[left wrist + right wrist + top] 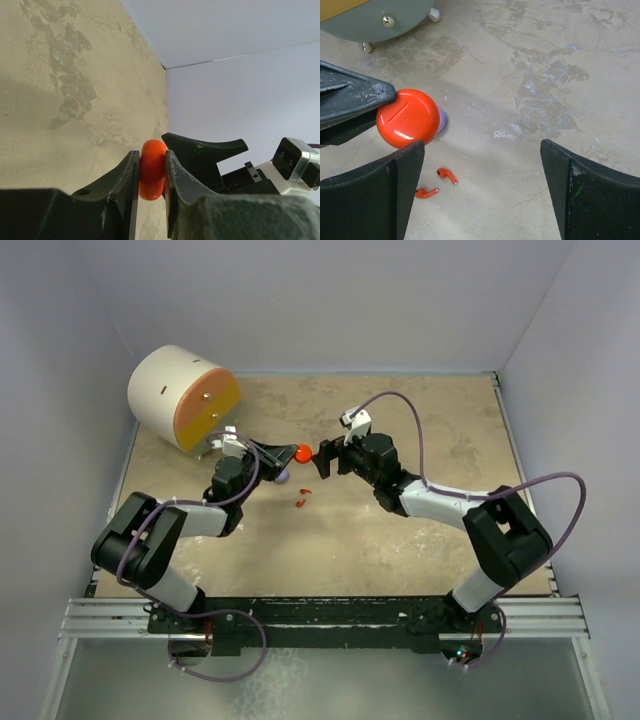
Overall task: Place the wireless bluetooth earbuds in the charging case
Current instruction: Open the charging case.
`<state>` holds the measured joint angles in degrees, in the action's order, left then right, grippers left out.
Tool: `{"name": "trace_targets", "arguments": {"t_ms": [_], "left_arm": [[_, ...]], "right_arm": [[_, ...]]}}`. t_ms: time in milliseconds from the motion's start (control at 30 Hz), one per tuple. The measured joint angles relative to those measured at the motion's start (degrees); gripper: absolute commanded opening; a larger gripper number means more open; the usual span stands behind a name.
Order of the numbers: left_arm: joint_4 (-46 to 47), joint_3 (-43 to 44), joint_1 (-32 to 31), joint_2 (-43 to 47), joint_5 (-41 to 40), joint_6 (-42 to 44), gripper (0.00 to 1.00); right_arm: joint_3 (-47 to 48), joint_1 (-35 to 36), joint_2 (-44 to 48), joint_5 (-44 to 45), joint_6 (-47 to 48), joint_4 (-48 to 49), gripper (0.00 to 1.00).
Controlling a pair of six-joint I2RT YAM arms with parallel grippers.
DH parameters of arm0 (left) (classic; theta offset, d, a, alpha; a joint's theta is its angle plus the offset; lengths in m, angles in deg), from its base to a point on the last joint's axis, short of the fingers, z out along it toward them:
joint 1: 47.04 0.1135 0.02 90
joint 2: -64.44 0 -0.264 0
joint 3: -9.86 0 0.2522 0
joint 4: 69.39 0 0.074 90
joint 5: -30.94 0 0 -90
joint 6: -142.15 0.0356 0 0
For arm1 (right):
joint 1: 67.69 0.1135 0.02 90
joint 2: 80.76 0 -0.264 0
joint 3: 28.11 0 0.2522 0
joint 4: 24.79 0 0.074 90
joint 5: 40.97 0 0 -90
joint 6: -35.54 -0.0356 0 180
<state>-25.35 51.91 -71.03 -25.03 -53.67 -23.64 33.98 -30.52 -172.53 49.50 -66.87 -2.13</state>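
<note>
Two red earbuds (447,175) lie loose on the desk (560,75), close together but not touching. They're tiny glossy plastic with curved stems. We see no grey-lavender buds in any view.

The red-orange case (410,117) is near the buds and looks lifted off the desk. It's a smooth shiny puck with a rounded edge and a thin seam line on one face, and it looks closed to us.

The left pincer (150,172) is clamped on the case across its two flat faces, with most of it poking out past the fingertips. The right pincer (480,150) stands wide apart with nothing between its fingers, one fingertip just beside the case. A lavender round thing (441,120) peeks out behind the case; we can't tell if it's a second case.

Risks as we judge them:
- The grip squeezes both faces, so the lid is likely pinned shut. Prying at the seam could twist the puck out, since glossy plastic on hard black fingers gives little friction.
- If the case drops, it may land on the buds and scatter them.
- The buds are small, slick and curved, so wide blunt fingers may flick them away rather than pick them up. The desk is matte beige, mottled and slightly rough, which helps a bit.
- The two pincers are nearly tip to tip, so any move toward the case risks a collision.
- The pale drum (180,398) with an orange face at back left is right beside the left pincer's wrist, so the left arm could bump it.
</note>
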Motion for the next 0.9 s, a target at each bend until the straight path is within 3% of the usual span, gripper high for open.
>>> {"name": "trace_targets", "arguments": {"t_ms": [900], "left_arm": [[2.9, 0.0, -0.1, -2.0, 1.7, -1.7, 0.0]], "right_arm": [[0.5, 0.0, 0.5, 0.0, 0.0, -0.1, 1.0]]}}
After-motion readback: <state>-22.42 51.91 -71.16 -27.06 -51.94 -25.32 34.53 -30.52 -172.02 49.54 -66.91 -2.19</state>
